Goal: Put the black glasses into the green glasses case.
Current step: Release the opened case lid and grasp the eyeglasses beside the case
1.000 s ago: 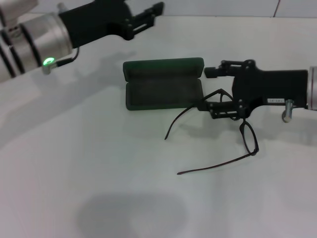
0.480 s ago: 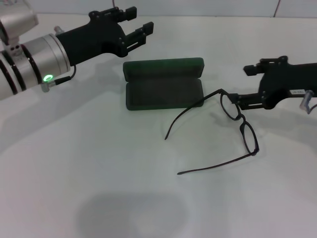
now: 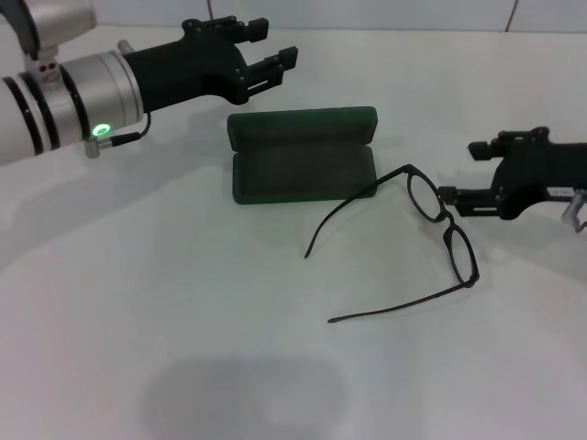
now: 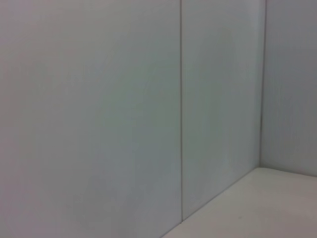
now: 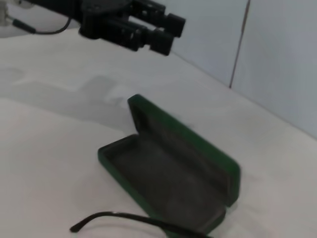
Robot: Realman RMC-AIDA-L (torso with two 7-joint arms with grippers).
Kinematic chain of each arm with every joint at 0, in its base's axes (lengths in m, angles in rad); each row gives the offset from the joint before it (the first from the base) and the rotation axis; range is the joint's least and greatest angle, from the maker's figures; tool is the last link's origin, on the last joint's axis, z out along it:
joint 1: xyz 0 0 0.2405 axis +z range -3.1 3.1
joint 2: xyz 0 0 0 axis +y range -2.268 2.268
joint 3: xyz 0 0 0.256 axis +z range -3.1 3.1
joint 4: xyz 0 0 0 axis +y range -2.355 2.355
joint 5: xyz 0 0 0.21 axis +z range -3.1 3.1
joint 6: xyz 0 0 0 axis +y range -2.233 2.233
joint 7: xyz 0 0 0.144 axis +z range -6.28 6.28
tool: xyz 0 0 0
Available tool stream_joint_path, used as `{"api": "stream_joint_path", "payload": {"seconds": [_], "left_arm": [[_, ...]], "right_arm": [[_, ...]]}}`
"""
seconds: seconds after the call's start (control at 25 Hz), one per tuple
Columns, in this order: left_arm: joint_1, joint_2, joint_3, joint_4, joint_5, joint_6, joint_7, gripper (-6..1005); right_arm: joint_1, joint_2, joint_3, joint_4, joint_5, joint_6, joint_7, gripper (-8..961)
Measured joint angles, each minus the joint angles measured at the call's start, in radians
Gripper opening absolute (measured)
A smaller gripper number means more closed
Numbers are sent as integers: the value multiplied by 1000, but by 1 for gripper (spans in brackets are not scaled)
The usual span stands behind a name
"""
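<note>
The black glasses [image 3: 446, 226] lie unfolded on the white table, right of the green glasses case [image 3: 303, 170]. One temple arm [image 3: 353, 199] crosses the case's front right corner, and the other stretches toward the near left. The case is wide open, its lid standing at the back and its lining bare. My right gripper [image 3: 462, 171] is open just right of the lenses and holds nothing. Behind and left of the case, my left gripper [image 3: 274, 41] hovers open. The right wrist view shows the case [image 5: 168, 173], a temple arm [image 5: 124, 216] and the left gripper [image 5: 167, 33].
The white table [image 3: 183, 302] spreads out in front of the case. A pale panelled wall [image 4: 124, 109] fills the left wrist view and runs behind the table.
My right gripper has let go of the glasses and drawn back to the right. The glasses now rest on the table. My left gripper has turned and shifted a little above the case's far side.
</note>
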Motion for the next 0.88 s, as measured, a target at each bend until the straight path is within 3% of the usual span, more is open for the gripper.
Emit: {"api": "stream_joint_path", "payload": {"seconds": [0.4, 0.68, 0.88], "left_arm": [[-20, -2, 0, 3, 30, -8, -7, 540], [-19, -22, 1, 10, 30, -9, 7, 539], [0, -28, 3, 12, 21, -2, 36, 539]], "right_arm": [[15, -1, -3, 12, 18, -60, 94, 716], [108, -10, 166, 10, 6, -293, 275, 717], [179, -11, 203, 31, -82, -351, 386, 717]]}}
